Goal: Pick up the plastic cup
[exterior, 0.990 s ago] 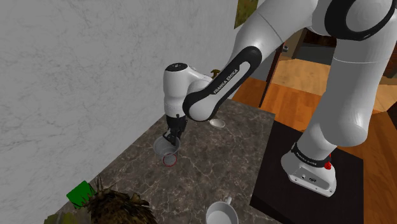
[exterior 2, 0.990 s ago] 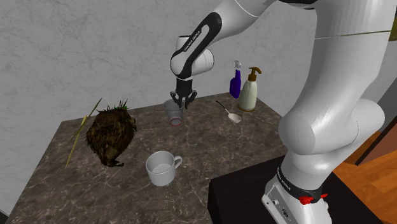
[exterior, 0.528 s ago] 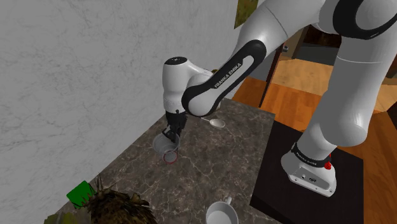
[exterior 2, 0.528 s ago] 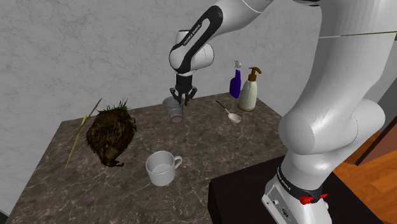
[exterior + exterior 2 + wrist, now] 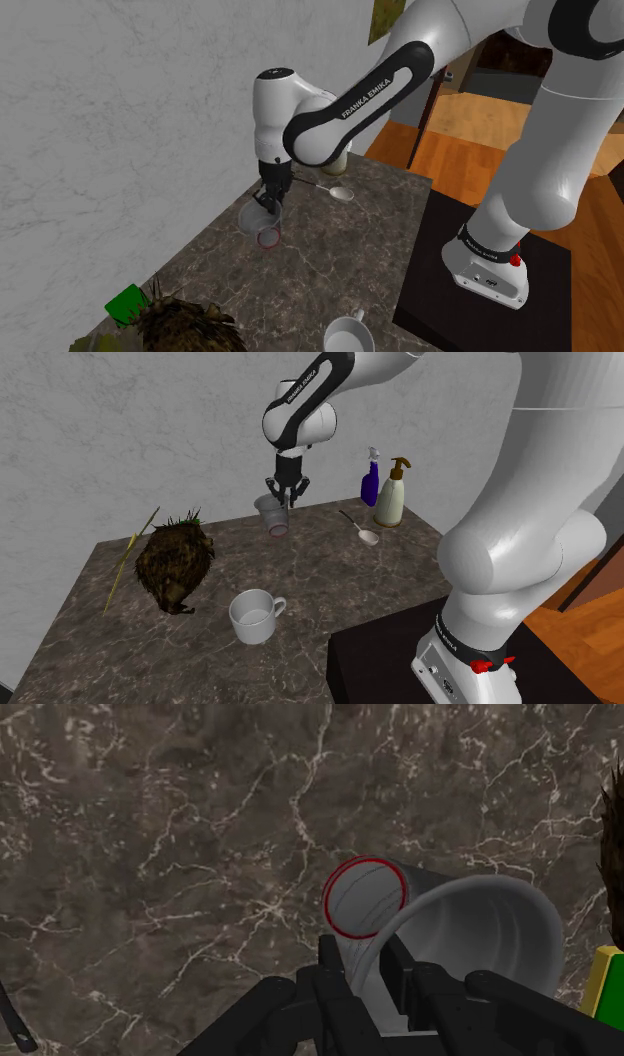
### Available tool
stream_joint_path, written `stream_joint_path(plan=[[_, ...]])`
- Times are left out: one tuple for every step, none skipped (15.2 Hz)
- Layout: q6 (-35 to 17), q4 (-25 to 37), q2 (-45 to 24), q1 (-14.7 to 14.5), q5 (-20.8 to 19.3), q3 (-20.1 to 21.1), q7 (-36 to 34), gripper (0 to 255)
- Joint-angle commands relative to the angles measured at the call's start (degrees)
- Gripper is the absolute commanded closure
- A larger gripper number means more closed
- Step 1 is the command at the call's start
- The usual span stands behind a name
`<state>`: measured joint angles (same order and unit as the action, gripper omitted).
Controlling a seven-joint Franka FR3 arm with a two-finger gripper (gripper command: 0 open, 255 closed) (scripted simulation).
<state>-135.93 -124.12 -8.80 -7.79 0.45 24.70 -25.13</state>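
Grey cup [image 5: 470, 919] with a red-ringed base: tilted, nothing visible inside, clamped at its rim wall by the black gripper [image 5: 365, 976], one finger inside and one outside. It hangs over the dark marble counter [image 5: 330, 592] near the wall. White mug [image 5: 255, 617] stands upright, apparently empty, well apart. Blue spray bottle [image 5: 370, 480] and cream pump bottle [image 5: 391, 494] stand together.

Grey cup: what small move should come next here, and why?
Probably a short straight lift. The gripper clasps the grey cup by its rim, one finger inside and one outside. The cup hangs tilted, seemingly just clear of the dark marble counter. Rising vertically should add clearance without swinging it toward the wall close behind.
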Motion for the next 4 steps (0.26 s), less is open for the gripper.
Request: stream_joint_path(plan=[[1.49, 0.66, 0.9, 0.12, 0.49, 0.11, 0.27, 255], [2.21, 0.94, 1.38, 0.18, 0.75, 0.16, 0.41, 255], [2.32, 0.98, 1.45, 0.18, 0.79, 0.16, 0.43, 255], [2.32, 0.98, 1.45, 0.18, 0.79, 0.16, 0.43, 255]])
